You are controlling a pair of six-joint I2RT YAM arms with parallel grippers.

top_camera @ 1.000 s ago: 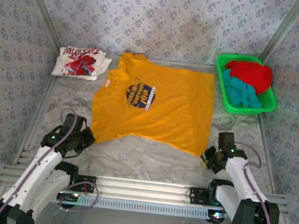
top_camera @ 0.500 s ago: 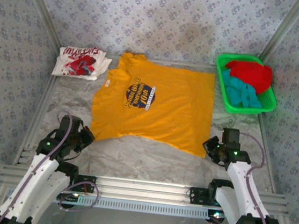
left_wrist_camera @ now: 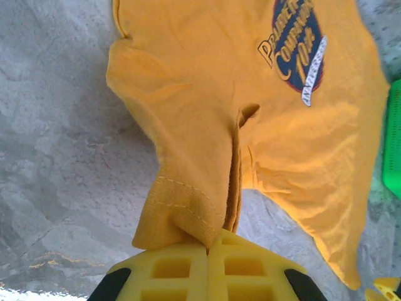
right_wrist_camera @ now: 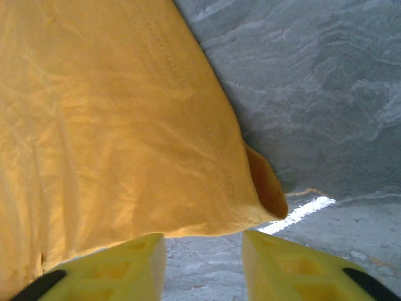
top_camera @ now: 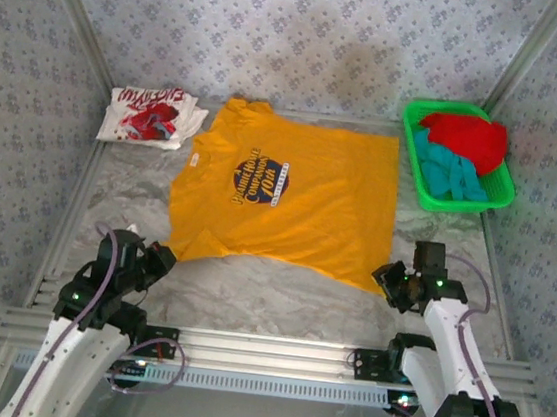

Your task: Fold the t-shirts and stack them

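My left end effector (left_wrist_camera: 210, 249) pinches the sleeve end of the yellow-orange t-shirt (top_camera: 285, 194) farthest from the green basket (top_camera: 465, 204). My right end effector (right_wrist_camera: 203, 251) gapes open, with the basket-side corner just ahead of it on the worktop.

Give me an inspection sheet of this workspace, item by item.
Surface: grey marbled table, no spills seen.
Job's things: yellow t-shirt spread mid-table, print up; white t-shirt folded at far left; red t-shirt and teal t-shirt bundled in the green basket at far right.
Clutter: nothing seen.
Grippers: left claw shut on the yellow t-shirt's near-left corner; right claw open at its near-right corner, cloth not clamped.
Cables: cable looped along each arm, off the cloth.
Surroundings: patterned walls; metal frame rail at the near edge.
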